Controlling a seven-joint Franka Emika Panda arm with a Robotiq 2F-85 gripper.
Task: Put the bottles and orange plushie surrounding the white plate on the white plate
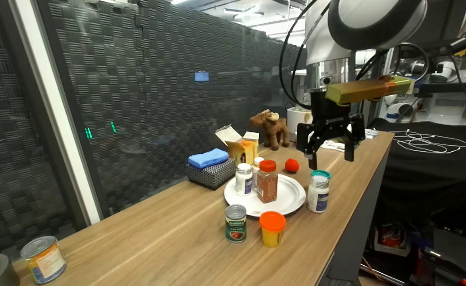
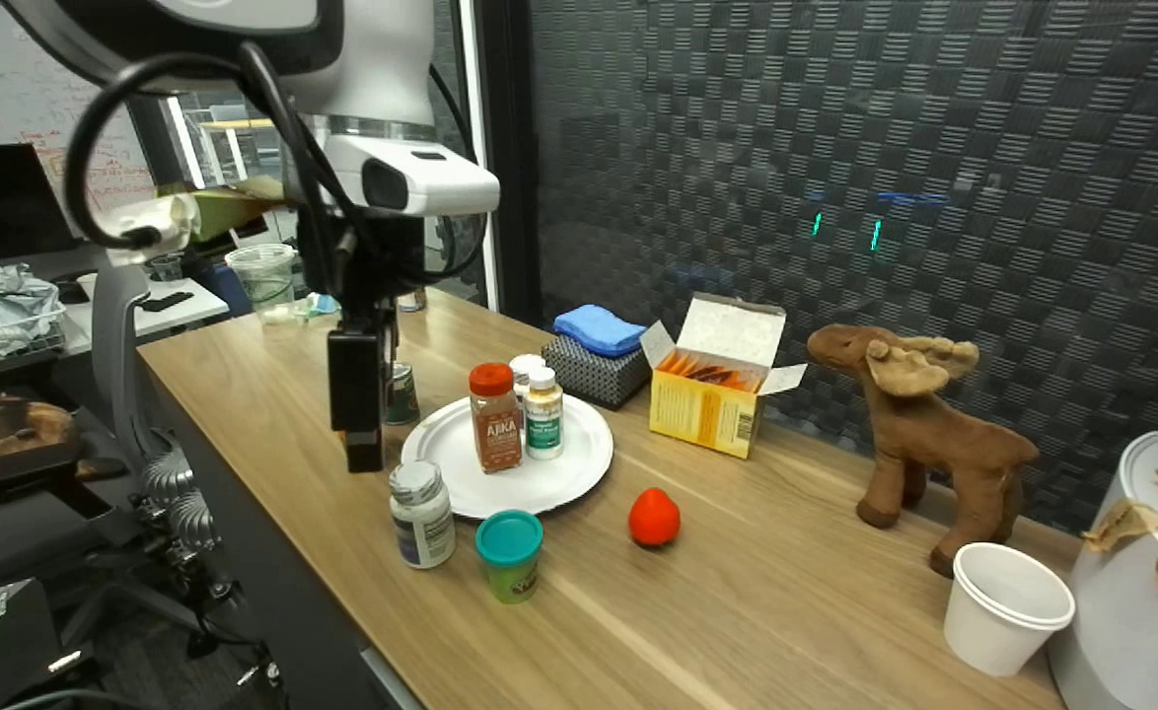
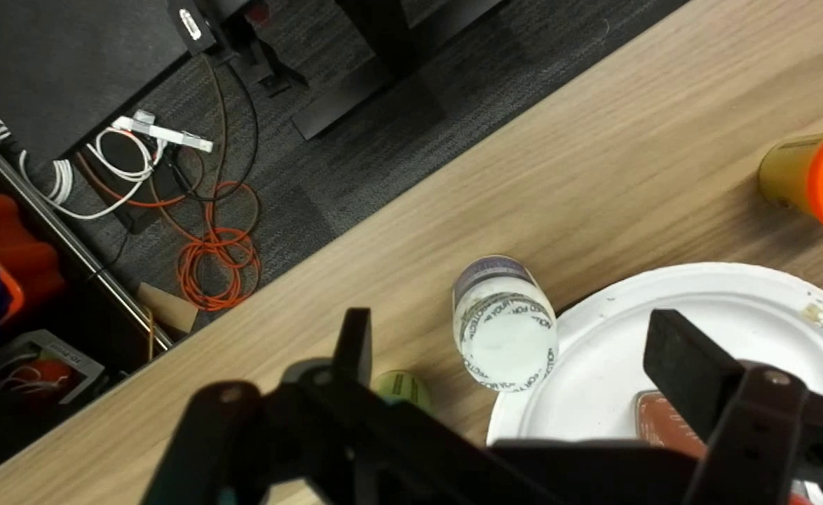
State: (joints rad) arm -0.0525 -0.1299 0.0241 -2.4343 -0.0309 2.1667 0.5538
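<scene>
The white plate [image 1: 288, 202] bears a red-capped spice bottle [image 1: 267, 182], a white bottle with a purple label [image 1: 243, 180] and a white bottle with a green label [image 2: 543, 419]. Another white bottle [image 1: 318, 195] stands upright on the table beside the plate, near the table's edge. A small red-orange round thing [image 2: 654, 518], seemingly the plushie, lies on the table beyond the plate. My gripper [image 1: 331, 159] is open and empty, above the bottle beside the plate. In the wrist view that bottle [image 3: 506, 337] shows between the two fingers, below them.
Close to the plate stand a teal-lidded tub [image 2: 511, 557], an orange-lidded tub [image 1: 272, 229] and a green can [image 1: 235, 224]. Behind are a yellow box [image 2: 705, 409], a dark box with a blue cloth [image 2: 599, 330] and a brown moose toy [image 2: 934, 434].
</scene>
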